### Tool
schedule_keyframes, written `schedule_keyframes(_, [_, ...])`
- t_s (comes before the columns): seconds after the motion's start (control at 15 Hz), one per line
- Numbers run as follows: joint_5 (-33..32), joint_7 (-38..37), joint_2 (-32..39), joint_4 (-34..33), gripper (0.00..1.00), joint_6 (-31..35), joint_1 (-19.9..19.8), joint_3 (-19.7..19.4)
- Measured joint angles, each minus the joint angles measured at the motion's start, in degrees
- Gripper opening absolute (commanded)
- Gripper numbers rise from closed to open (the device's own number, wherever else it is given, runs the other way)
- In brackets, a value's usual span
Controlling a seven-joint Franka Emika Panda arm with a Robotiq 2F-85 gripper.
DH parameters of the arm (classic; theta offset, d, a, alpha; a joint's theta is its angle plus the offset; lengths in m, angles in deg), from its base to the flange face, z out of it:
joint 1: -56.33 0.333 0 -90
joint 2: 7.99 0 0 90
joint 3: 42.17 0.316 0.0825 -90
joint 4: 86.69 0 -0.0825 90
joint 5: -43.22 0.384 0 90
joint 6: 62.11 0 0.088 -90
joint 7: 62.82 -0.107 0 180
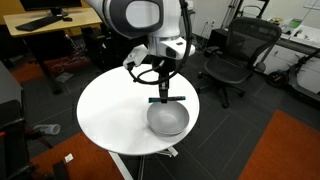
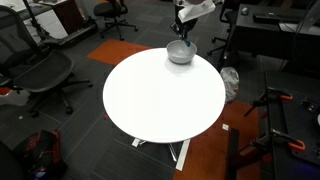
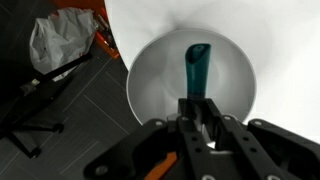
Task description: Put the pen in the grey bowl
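Observation:
The grey bowl [image 1: 168, 121] stands on the round white table [image 1: 108, 112] near its edge; it also shows in the other exterior view [image 2: 180, 53] on the table's far side [image 2: 160, 100]. My gripper [image 1: 162, 92] hangs straight above the bowl. In the wrist view the gripper [image 3: 198, 108] is shut on the middle of the pen [image 3: 196, 66]. The pen's teal-blue section points sideways over the inside of the bowl [image 3: 150, 85]. The pen is small but can be made out in the exterior view with the bowl at the far side.
Black office chairs stand round the table [image 1: 235, 55] [image 2: 45, 70]. A wooden desk [image 1: 45, 22] is behind. A white plastic bag [image 3: 55, 45] lies on the dark floor beside the table edge.

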Motion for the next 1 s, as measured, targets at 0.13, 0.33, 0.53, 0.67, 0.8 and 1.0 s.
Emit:
schedule_keyframes(0.13, [1.24,0.0,1.7,-1.15,0.05,0.01,-0.42,0.27])
schedule_keyframes(0.33, [2.71,0.0,4.12,-2.89,0.05,0.01,-0.7,0.31])
schedule_keyframes(0.53, [3.63,0.0,5.88,-4.42,0.51,0.01,-0.96,0.31])
schedule_keyframes(0.67, [4.44,0.01,6.58,-5.23,0.65,0.01,-1.2,0.35])
schedule_keyframes(0.8, [5.17,0.01,7.03,-5.85,0.82,0.01,-1.39,0.35])
schedule_keyframes(1.0, [5.59,0.01,7.29,-6.37,1.0,0.01,-1.58,0.35])
